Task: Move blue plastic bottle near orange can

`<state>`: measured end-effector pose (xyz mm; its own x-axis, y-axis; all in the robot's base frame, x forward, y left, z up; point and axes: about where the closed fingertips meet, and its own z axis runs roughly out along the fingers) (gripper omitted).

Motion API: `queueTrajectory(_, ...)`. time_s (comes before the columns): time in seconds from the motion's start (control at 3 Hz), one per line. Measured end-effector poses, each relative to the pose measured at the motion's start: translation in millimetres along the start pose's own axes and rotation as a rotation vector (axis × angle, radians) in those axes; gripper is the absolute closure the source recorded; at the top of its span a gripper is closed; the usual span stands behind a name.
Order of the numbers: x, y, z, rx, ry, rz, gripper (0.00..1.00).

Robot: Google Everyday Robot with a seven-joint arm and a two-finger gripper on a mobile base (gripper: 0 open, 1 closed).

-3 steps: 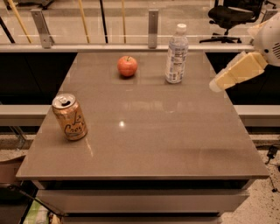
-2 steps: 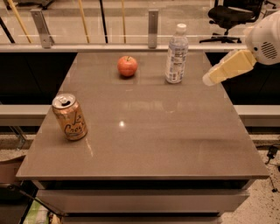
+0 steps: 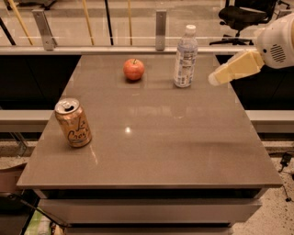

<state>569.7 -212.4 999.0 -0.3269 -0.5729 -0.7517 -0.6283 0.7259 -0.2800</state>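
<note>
Gripper point(image 3: 218, 77) has advanced left, now near the clear blue-labelled plastic bottle point(image 3: 185, 57); jaws' state cannot be told; sideways contact could topple it.

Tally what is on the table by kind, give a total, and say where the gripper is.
Bottle: 1
Can: 1
Apple: 1
Total: 3
The gripper hangs by the far right edge of the table, to the right of the bottle and apart from it.

Grey-brown table point(image 3: 183, 151), glass railing point(image 3: 160, 28) behind (office chair point(image 3: 242, 13) beyond).
</note>
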Motion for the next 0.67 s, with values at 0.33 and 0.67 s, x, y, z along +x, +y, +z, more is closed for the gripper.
queueTrajectory(0.33,-4,-9,19,0.009,-0.132,0.083,0.00)
queueTrajectory(0.67,-10,-23,32,0.030,-0.251,0.146,0.00)
